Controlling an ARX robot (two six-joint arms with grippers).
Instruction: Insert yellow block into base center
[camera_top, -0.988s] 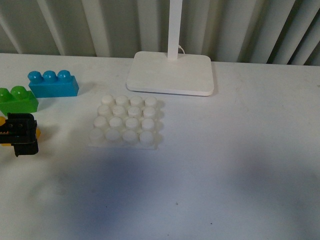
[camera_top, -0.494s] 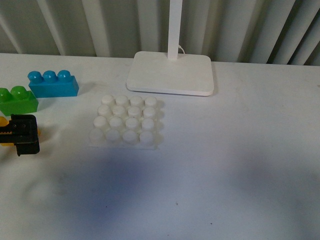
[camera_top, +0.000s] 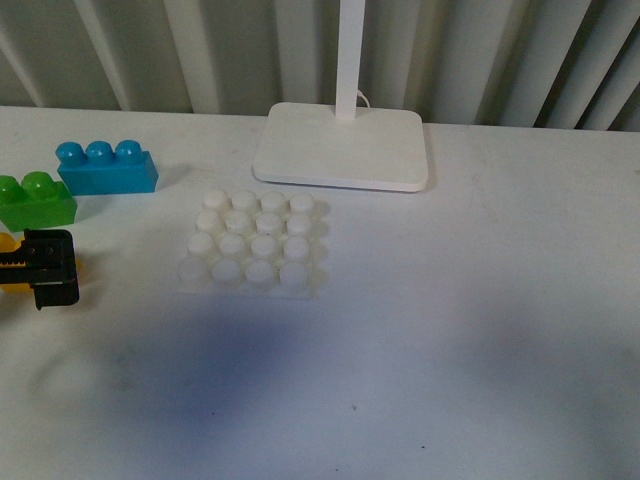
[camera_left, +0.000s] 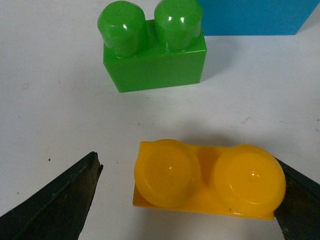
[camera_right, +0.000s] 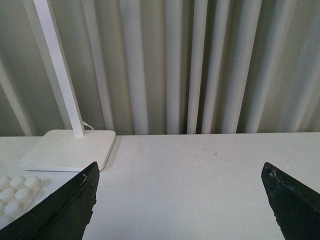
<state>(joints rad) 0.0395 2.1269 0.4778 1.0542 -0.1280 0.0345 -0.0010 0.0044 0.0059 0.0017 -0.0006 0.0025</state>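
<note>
moved: left end effector (camera_left: 186, 161) crept a hair toward the base (camera_top: 255, 245) vs 1 s ago; bricks + base same.
left end effector: jaws apart, straddling yellow block (camera_left: 205, 180); one finger at its end, other w/ a gap, so not clamped yet.
right end effector (camera_right: 179, 170): spread wide, empty.
block loc: on bench (camera_top: 450, 330), far left, near green brick (camera_left: 155, 60), well apart from base.
step: grasp, pre-close.
next: close on block ends, lift, carry to base, align w/ center studs, press down.
</note>
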